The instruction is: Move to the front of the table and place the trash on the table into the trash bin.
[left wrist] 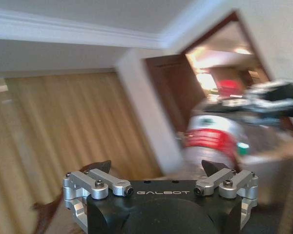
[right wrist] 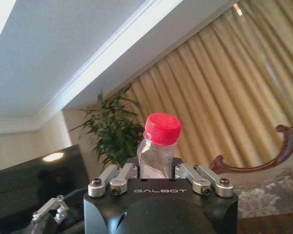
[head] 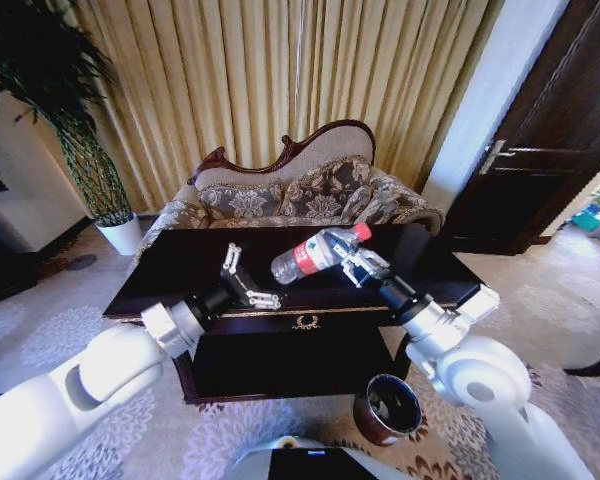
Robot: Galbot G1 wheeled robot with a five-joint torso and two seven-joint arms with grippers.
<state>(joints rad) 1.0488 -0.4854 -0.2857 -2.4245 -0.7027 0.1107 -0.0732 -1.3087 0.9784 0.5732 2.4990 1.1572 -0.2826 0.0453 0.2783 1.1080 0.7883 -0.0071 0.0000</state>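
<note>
My right gripper [head: 356, 263] is shut on a clear plastic bottle [head: 315, 253] with a red cap and red label, holding it tilted in the air above the dark glossy table [head: 180, 268]. In the right wrist view the bottle's neck and red cap [right wrist: 162, 129] rise between the fingers of the right gripper [right wrist: 156, 170]. My left gripper [head: 252, 277] hovers open over the table's front left, just left of the bottle. The left wrist view shows the left gripper [left wrist: 156, 168] spread wide, the bottle [left wrist: 212, 139] blurred beyond it. The reddish-brown trash bin [head: 387, 408] stands on the carpet below my right arm.
A patterned sofa [head: 300, 195] stands close behind the table. A white plant pot [head: 121, 233] with a tall plant sits at the back left, and a dark wooden door [head: 540, 140] is at the back right. Patterned carpet surrounds the table.
</note>
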